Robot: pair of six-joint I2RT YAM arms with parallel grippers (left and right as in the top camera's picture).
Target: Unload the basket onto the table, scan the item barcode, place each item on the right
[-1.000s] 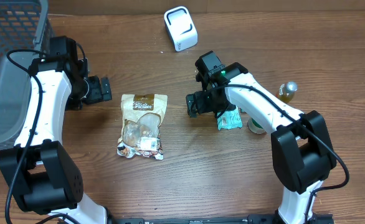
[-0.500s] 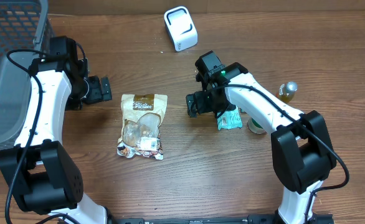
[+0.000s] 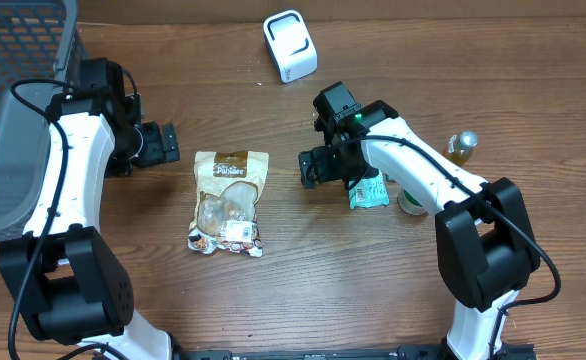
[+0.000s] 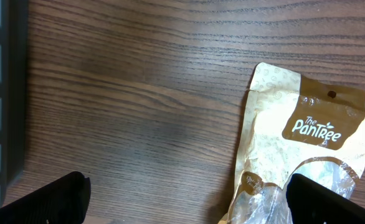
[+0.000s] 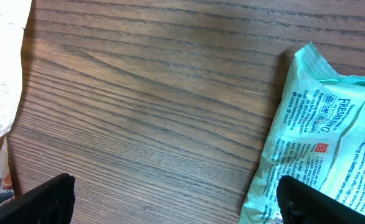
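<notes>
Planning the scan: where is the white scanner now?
In the overhead view the white scanner sits top centre, beyond the right gripper and well apart from the PanTree pouch.

Overhead looks down; close left wrist shares pouch (image 3: 230, 197).

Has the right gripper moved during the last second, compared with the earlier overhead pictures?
No. The right gripper stays at the same spot beside the green packet, between it and the snack bag.
</notes>
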